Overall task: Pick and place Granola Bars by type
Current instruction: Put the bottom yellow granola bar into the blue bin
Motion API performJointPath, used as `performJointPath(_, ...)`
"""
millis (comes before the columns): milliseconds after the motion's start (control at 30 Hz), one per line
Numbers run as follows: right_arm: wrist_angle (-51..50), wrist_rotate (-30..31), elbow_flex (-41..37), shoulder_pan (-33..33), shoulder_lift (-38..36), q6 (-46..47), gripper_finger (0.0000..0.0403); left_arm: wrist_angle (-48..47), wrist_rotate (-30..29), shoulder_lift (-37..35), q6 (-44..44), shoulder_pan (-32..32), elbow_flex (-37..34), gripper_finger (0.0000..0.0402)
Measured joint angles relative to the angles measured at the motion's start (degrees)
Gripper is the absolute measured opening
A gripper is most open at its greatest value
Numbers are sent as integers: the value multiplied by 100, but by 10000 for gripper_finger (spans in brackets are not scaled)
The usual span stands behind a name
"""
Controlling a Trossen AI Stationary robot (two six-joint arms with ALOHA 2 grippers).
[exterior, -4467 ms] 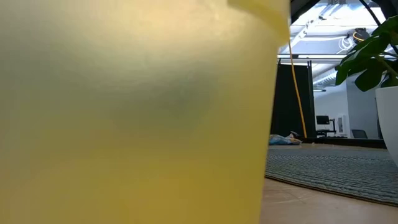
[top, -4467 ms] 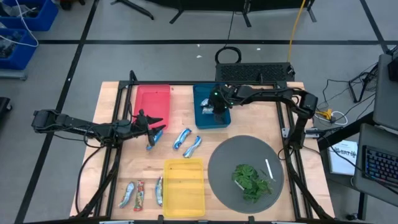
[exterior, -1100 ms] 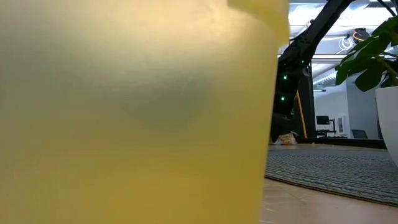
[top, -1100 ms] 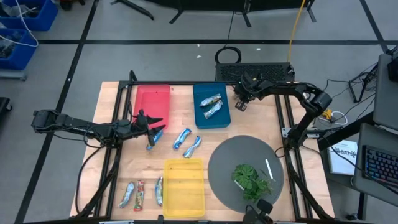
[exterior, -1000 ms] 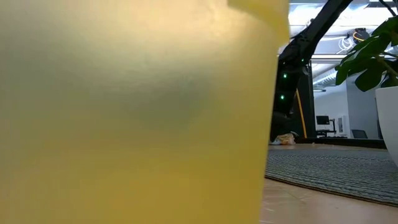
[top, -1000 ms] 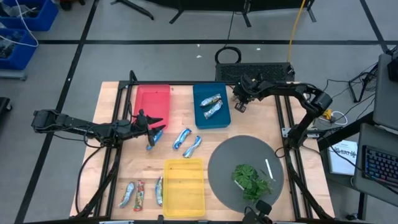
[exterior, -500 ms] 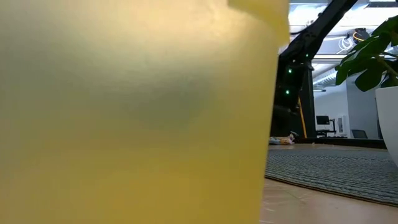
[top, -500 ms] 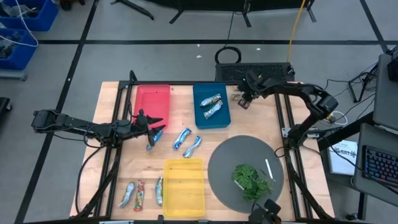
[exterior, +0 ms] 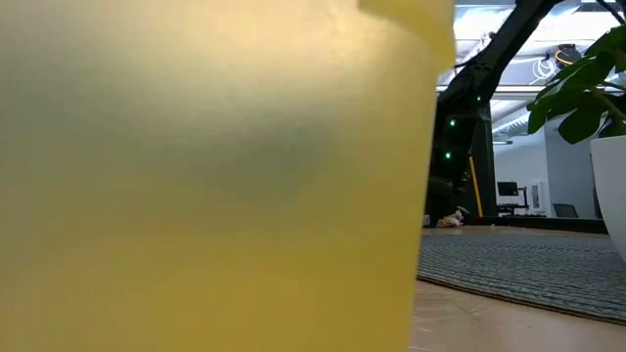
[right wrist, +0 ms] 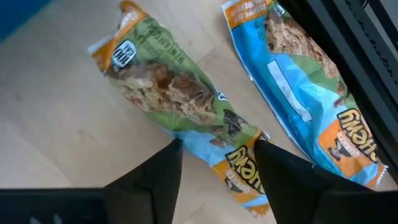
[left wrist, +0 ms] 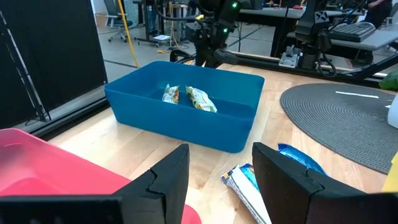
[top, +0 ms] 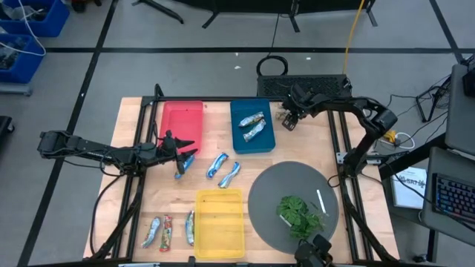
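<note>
My right gripper [top: 290, 119] is open at the far right, beside the blue bin [top: 239, 141], pointing down over two tan-and-blue granola bars [right wrist: 168, 87] [right wrist: 298, 93] that lie flat on the wood. Its fingers [right wrist: 163, 168] stand on either side of the nearer bar's end [right wrist: 239, 163]. I cannot tell whether they touch it. Two more bars [top: 254, 124] lie in the blue bin. My left gripper [top: 185, 154] is open and empty by the red bin [top: 182, 119], with blue-and-white bars [left wrist: 249, 183] on the table just ahead of it.
Two blue-and-white bars [top: 224, 167] lie mid-table and three bars [top: 166, 231] lie at the front left. A yellow bin [top: 220, 222] stands at the front and fills most of the low view [exterior: 215, 176]. A grey round mat [top: 267, 193] holds a leafy bunch [top: 300, 215] and a white stick [top: 321, 200].
My right gripper stays over the table just right of the blue bin, after standing over the bin several seconds ago. The two bars now lie in that bin.
</note>
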Motion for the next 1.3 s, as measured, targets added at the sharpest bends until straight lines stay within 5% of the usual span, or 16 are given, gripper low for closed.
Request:
performJointPath(200,187,-12,0,-2,44,22,152,0,0,0,0,-2,0,179)
performJointPath(433,351,-11,2,1,42,-5,12,0,0,0,0,-2,0,179)
performJointPath(833,326,-46,0,480,-926,76,0,0,0,0,0,-2,0,179)
performJointPath(1033,341,-1243,0,1288,-1667,796,0,0,0,0,0,-1,0,179)
performJointPath(1300,612,-833,2,2262,-1586,1058,0,0,0,2,0,0,0,179)
